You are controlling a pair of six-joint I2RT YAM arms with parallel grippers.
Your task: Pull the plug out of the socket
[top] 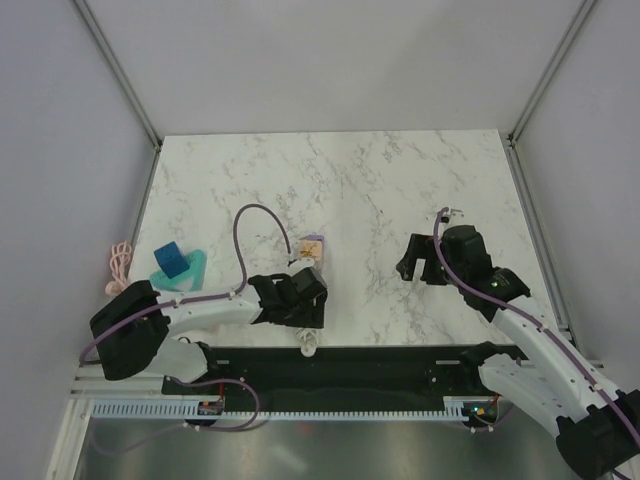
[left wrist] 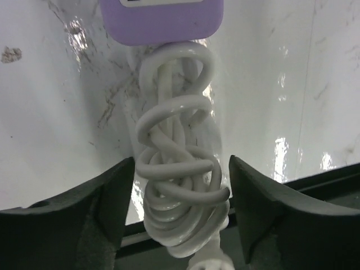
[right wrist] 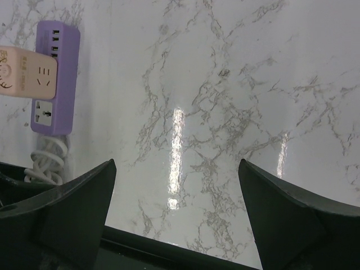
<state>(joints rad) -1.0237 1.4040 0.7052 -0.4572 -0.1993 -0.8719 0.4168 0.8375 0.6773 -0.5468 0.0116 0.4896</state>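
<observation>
Left wrist view is showing the left gripper [left wrist: 180, 163] straddling the coiled white cord [left wrist: 180, 185]. Its jaws are standing partly apart, close to the loops on both sides, and are not visibly pinching anything. The socket [left wrist: 163, 22] is lying just beyond the coil on the tabletop [left wrist: 50, 112]. The plug [right wrist: 28, 70] is sitting seated in it, overhanging one long side. The right gripper [right wrist: 177, 166] is hovering over bare marble well apart from the strip, its jaws spread wide and carrying nothing.

Nothing is pinning the strip down, so a pull on the plug is likely to drag or lift the whole strip instead of freeing the plug. If the left jaws are closing where they are, they are catching springy cord rather than the strip's body, which looks like a weak anchor. A slanted pull is risking tipping the strip.

No container is in play. Far left, a blue block [top: 170, 259] is resting on a teal piece [top: 196, 262]; whether that is a tray I cannot tell.
</observation>
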